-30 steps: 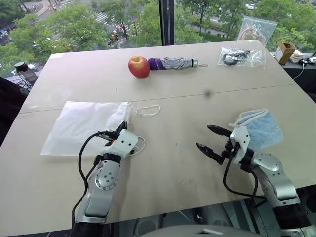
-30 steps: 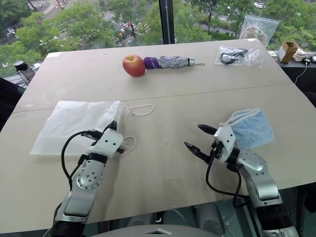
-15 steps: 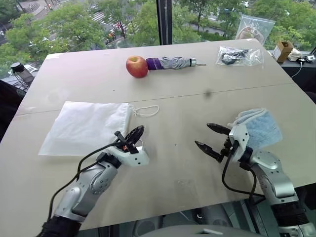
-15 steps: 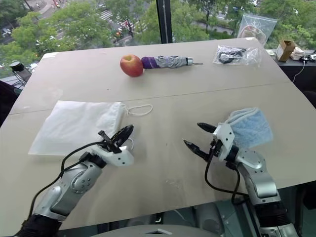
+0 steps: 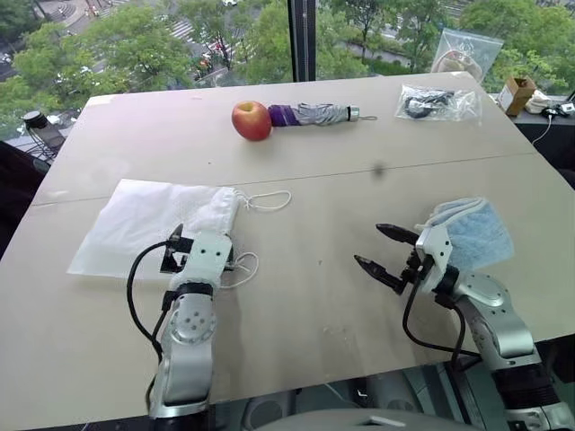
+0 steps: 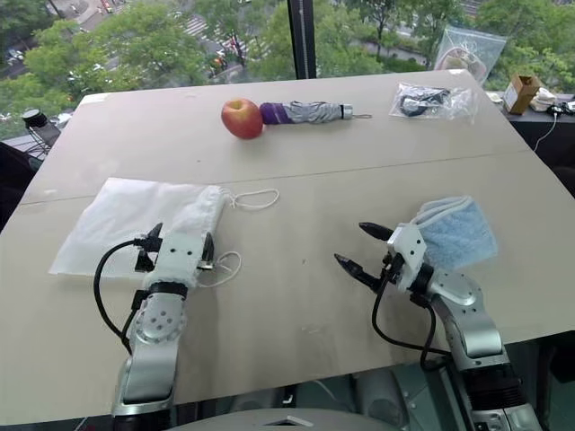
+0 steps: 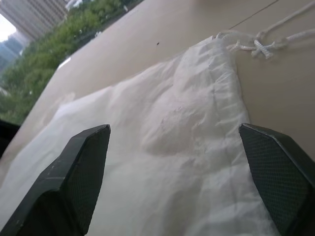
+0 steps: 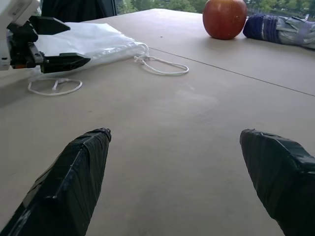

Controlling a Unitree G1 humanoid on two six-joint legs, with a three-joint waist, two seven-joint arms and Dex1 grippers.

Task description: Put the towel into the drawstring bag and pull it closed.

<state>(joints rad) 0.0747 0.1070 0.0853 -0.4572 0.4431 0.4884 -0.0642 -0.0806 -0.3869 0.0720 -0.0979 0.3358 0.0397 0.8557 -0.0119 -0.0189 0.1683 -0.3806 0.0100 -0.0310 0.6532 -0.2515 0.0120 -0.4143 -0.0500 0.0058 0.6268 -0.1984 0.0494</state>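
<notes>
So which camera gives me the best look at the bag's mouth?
The left wrist view: the drawstring bag lies close, its gathered hem and knotted cords sharp. The eye views show the whole bag, small. The right wrist view catches its mouth end and cord loops, far off.

Bare table point(image 5: 305, 287) between bag point(image 5: 153, 224), towel point(image 5: 476, 233)

**Colours on the tan table**

Table point(image 5: 314, 296): plain beige. Drawstring bag point(image 5: 148, 224), left of centre: white, semi-translucent, white cords. Towel point(image 5: 476, 232), right: light blue with paler edge. Apple point(image 5: 252, 120), upper centre: red with yellow patches. Folded umbrella point(image 5: 314, 114): grey with purple end. Gripper fingers point(image 8: 69, 182): black. Plastic pouch point(image 5: 438, 101), upper right: clear, dark contents.
</notes>
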